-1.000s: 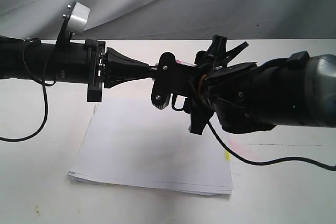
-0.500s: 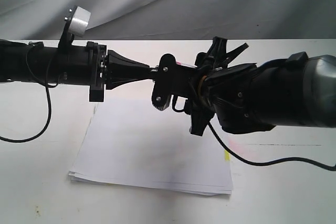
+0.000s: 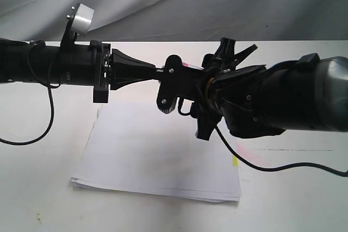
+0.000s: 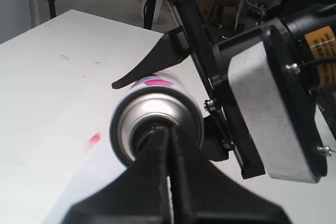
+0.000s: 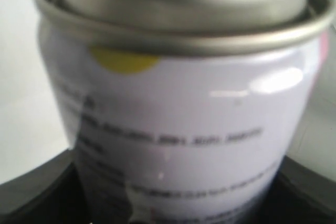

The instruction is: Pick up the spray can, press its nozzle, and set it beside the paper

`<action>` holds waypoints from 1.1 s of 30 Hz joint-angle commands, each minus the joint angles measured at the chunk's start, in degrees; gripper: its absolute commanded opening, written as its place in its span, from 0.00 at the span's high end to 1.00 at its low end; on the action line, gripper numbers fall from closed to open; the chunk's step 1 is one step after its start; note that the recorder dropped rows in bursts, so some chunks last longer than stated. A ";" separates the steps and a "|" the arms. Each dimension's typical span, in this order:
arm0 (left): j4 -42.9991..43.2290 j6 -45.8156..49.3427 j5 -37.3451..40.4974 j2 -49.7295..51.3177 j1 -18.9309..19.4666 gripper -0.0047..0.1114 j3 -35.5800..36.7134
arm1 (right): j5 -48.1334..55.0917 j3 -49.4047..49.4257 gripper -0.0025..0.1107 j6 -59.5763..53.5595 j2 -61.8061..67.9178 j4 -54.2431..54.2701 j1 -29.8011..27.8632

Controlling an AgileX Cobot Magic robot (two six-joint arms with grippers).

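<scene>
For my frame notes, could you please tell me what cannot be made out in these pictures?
1. Nozzle: left wrist view, hidden behind the shut left gripper; pressed or not, cannot tell.
2. Spray can print: right wrist view, blurred, unreadable.
3. Can body: exterior view, almost wholly covered by the right gripper.
4. Paper far edge: exterior view, behind both arms.

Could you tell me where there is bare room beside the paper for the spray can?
Bare table lies left of the paper and right of its yellow tab. Crowded above the paper's far edge, around the spray can.
</scene>
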 commanded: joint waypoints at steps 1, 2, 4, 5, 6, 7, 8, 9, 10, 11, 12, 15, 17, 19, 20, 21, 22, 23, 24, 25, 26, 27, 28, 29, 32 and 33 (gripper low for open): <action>0.04 0.09 -2.14 0.62 -0.88 0.96 -0.50 | -4.53 -0.61 0.98 -0.59 -0.86 -2.50 0.41; 0.59 -0.26 -2.42 0.62 -0.88 0.96 -0.50 | -4.53 -0.61 0.98 -0.59 -0.86 -2.50 0.41; 0.71 -0.41 -2.42 0.62 -0.88 0.96 -0.50 | -4.53 -0.61 0.98 -0.59 -0.86 -2.50 0.41; 0.71 -0.54 -2.42 0.62 -0.88 0.96 -0.50 | -4.53 -0.61 0.98 -0.59 -0.86 -2.50 0.41; 0.61 -0.53 -2.51 0.62 -0.88 0.96 -0.50 | -4.53 -0.61 0.98 -0.59 -0.86 -2.50 0.41; 0.61 -0.53 -2.70 0.62 -0.88 0.96 -0.50 | -4.53 -0.61 0.98 -0.59 -0.86 -2.50 0.41; 0.61 -0.53 -2.70 0.62 -0.88 0.96 -0.50 | -4.53 -0.61 0.98 -0.59 -0.86 -2.50 0.41; 0.61 -0.53 -2.70 0.62 -0.88 0.96 -0.50 | -4.53 -0.61 0.98 -0.59 -0.86 -2.50 0.41; 0.61 -0.65 -2.68 0.62 -0.88 0.96 -0.50 | -4.53 -0.61 0.98 -0.59 -0.86 -2.50 0.41; 0.61 -0.65 -2.68 0.62 -0.88 0.96 -0.50 | -4.53 -0.61 0.98 -0.59 -0.86 -2.50 0.41; 0.61 -0.65 -2.68 0.62 -0.88 0.96 -0.50 | -4.53 -0.61 0.98 -0.59 -0.86 -2.50 0.41; 0.61 -0.78 -2.68 0.62 -0.88 0.96 -0.50 | -4.53 -0.61 0.98 -0.59 -0.86 -2.50 0.41; 0.61 -0.78 -2.68 0.62 -0.88 0.96 -0.50 | -4.63 -0.61 0.98 -0.57 -0.86 -2.50 0.41; 0.61 -0.78 -2.68 0.62 -0.88 0.96 -0.50 | -4.63 -0.61 0.98 -0.57 -0.86 -2.50 0.41; 0.61 -0.78 -2.68 0.62 -0.88 0.96 -0.50 | -4.63 -0.61 0.98 -0.57 -0.86 -2.50 0.41; 0.61 -0.78 -2.68 0.62 -0.88 0.96 -0.50 | -4.63 -0.61 0.98 -0.57 -0.86 -2.50 0.41; 0.61 -0.78 -2.68 0.62 -0.88 0.96 -0.50 | -4.63 -0.61 0.98 -0.57 -0.86 -2.50 0.41; 0.61 -0.78 -2.68 0.62 -0.88 0.96 -0.50 | -4.63 -0.61 0.98 -0.57 -0.86 -2.50 0.41; 0.61 -0.77 -2.78 0.62 -0.88 0.96 -0.50 | -4.63 -0.61 0.98 -0.57 -0.86 -2.50 0.41; 0.61 -0.88 -2.72 0.62 -0.88 0.96 -0.50 | -4.64 -0.61 0.98 -0.57 -0.86 -2.61 0.41; 0.61 -1.05 -2.72 0.62 -0.88 0.96 -0.50 | -4.64 -0.61 0.98 -0.57 -0.86 -2.61 0.41; 0.87 -1.05 -2.45 0.46 -0.76 0.96 -0.50 | -4.64 -0.61 0.98 -0.57 -0.86 -2.61 0.41; 1.63 -1.22 -2.19 0.16 -0.20 0.96 -0.50 | -4.64 -0.61 0.98 -0.57 -0.86 -2.61 0.41; 2.66 -1.60 -1.86 -0.36 0.42 0.96 -0.50 | -4.64 -0.61 0.98 -0.57 -0.86 -2.61 0.41; 6.20 -4.29 -0.90 -3.32 3.46 0.96 -0.50 | -4.64 -0.61 0.98 -0.67 -0.86 -2.61 0.41; 7.49 -5.31 -0.90 -4.51 4.78 0.96 -0.50 | -4.64 -0.61 0.98 -0.67 -0.86 -2.61 0.41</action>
